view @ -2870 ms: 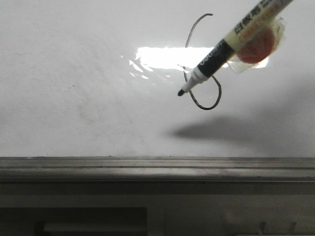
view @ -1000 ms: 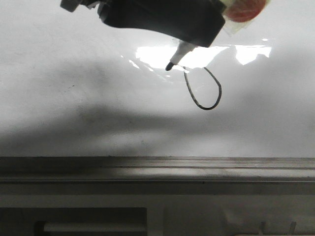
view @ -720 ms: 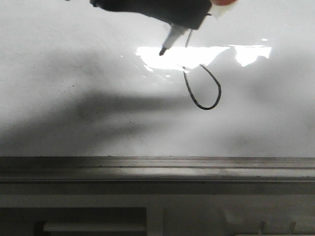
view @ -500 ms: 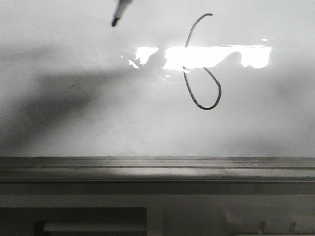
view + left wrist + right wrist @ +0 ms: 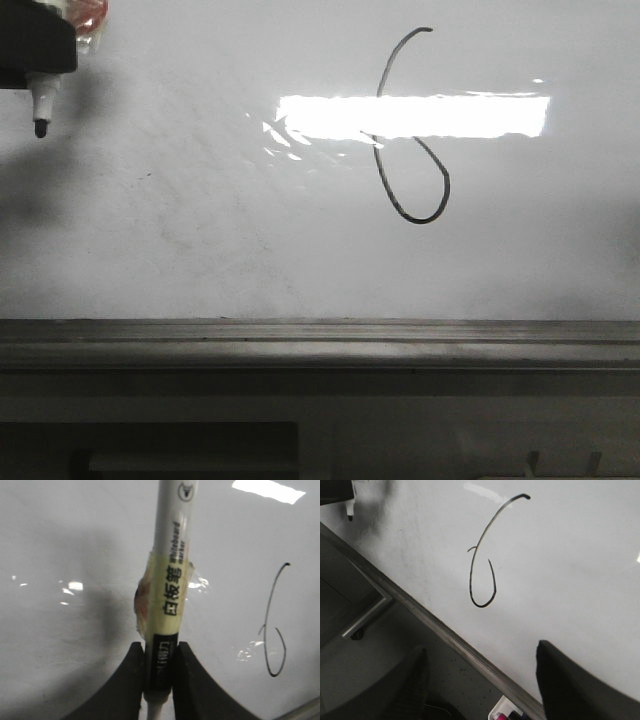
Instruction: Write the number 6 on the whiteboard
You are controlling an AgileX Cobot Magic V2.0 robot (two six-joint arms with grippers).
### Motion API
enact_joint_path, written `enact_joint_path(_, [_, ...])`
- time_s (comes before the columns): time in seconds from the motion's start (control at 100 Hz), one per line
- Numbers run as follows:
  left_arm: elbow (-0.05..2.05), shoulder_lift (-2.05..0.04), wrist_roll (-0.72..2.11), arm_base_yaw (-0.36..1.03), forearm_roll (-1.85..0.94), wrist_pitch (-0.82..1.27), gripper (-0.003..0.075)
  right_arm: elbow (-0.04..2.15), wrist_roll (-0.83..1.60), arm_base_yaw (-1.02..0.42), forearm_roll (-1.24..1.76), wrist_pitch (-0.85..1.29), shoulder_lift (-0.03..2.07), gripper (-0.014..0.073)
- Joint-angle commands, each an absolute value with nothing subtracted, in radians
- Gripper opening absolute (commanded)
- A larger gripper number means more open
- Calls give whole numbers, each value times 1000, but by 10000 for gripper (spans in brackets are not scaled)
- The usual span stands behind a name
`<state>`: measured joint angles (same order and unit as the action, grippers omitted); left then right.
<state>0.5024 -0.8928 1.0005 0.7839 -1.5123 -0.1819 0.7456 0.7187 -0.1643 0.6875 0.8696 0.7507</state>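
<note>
The number 6 (image 5: 379,165) is a thin black line on the whiteboard (image 5: 200,230), right of centre. It also shows in the left wrist view (image 5: 267,630) and the right wrist view (image 5: 472,575). My left gripper (image 5: 160,667) is shut on a white marker (image 5: 170,580) wrapped in yellowish tape. In the front view this gripper (image 5: 35,50) is at the far upper left, and the marker tip (image 5: 40,125) points down, well left of the 6. My right gripper (image 5: 480,675) is open and empty, over the board's lower edge below the 6.
A grey metal ledge (image 5: 320,340) runs along the board's bottom edge; it also shows in the right wrist view (image 5: 435,625). A small white holder with markers (image 5: 507,714) sits below the ledge. A bright lamp reflection (image 5: 470,115) crosses the 6's stem.
My left gripper with the marker has moved from over the 6 up and away to the far left. The whole 6 is now uncovered.
</note>
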Motion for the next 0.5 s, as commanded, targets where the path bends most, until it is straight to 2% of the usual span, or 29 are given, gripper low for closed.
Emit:
enact_joint_path(0.0, [530, -910, 993, 781, -1514, -227, -20, 755, 716, -160, 733, 809, 745, 416])
enact_joint_path(0.49, [561, -1028, 993, 781, -1510, -209, -20, 751, 716, -160, 733, 794, 747, 416])
